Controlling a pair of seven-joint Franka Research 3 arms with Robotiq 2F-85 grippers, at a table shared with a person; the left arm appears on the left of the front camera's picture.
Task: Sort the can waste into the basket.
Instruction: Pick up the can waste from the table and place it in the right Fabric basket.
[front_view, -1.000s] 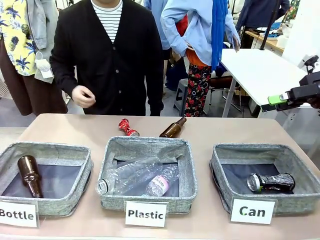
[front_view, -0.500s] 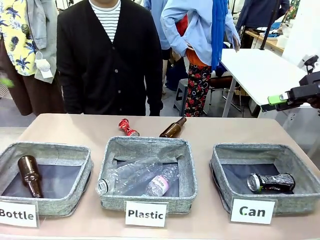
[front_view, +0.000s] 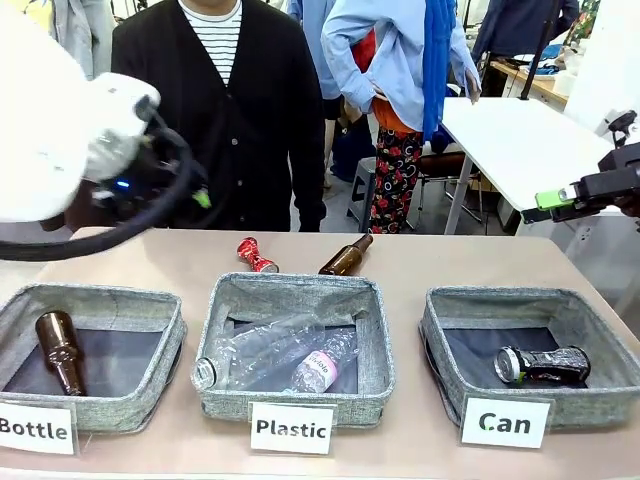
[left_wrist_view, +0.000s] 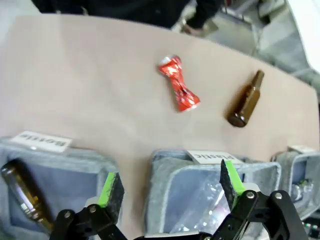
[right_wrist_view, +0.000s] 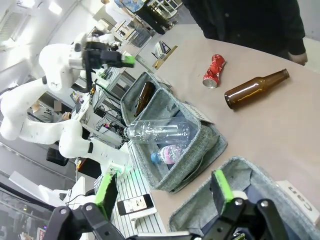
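**Cans: one in its basket, one out on the table**

The black can (front_view: 543, 364), with a silver end, lies on its side on the dark lining of the grey woven basket (front_view: 595, 405) signed "Can", at the robot's right. The red can (front_view: 256, 256) is crushed to a narrow waist. It lies on its side on the bare table (front_view: 450, 265), beyond the far rim of the middle basket (front_view: 375, 340) signed "Plastic". A brown bottle (front_view: 346, 257) lies near it, the two apart.

The left arm hangs high over the left part of the table. Its wrist looks down on the near baskets, with the red can farther out. The left gripper (left_wrist_view: 170, 182) has its fingers spread wide with nothing between them. The right gripper (right_wrist_view: 164, 190) is held up off the table's right side, above the "Can" basket's corner, fingers likewise wide and empty.
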